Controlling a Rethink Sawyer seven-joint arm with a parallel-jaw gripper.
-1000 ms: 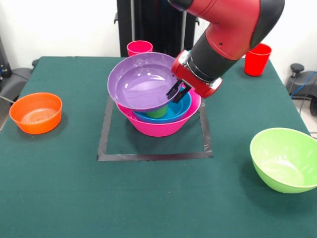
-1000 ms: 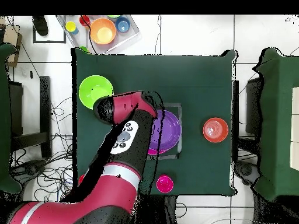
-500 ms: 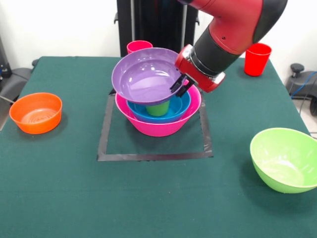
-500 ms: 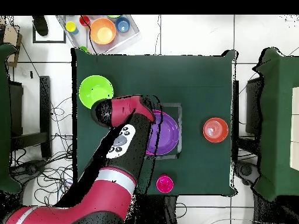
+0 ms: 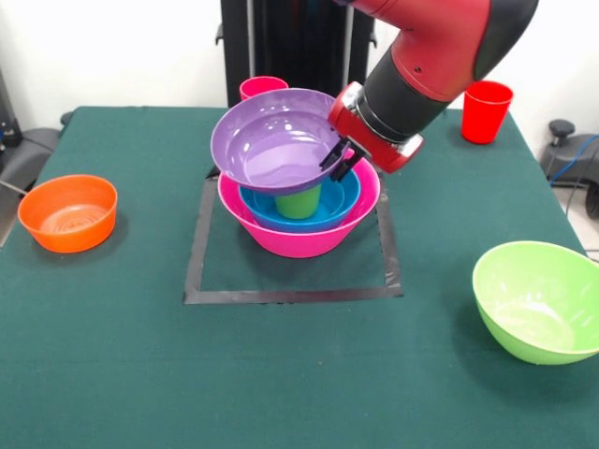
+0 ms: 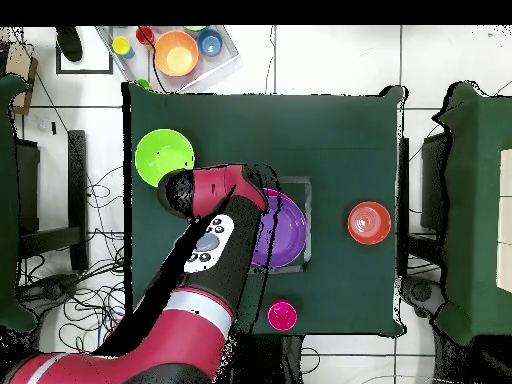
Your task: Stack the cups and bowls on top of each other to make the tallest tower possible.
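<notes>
I see black fingers (image 5: 342, 159) clamped on right rim of glossy purple plastic bowl (image 5: 277, 140), bowl tilted, raised above tower (image 5: 299, 217). Gripper (image 5: 343, 161) partly masked by red wrist. Overhead: arm (image 6: 210, 250) covers most of tower, only purple bowl (image 6: 284, 228) and thin rim of pink bowl showing. Beneath: light green tumbler (image 5: 299, 201) inside blue bowl (image 5: 329, 208), nested in large pink bowl (image 5: 301, 238) within taped square (image 5: 198, 271). Pink-red cup (image 5: 258, 89) half hidden behind purple bowl. Orange bowl (image 5: 68, 212), lime green bowl (image 5: 540, 299), red cup (image 5: 487, 111) well apart.

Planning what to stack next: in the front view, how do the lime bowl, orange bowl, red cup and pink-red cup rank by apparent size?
1. Lime bowl, though it sits nearest the camera.
2. Orange bowl.
3. Red cup.
The pink-red cup is partly hidden behind the purple bowl, so its place beside the red cup is unsure.
</notes>
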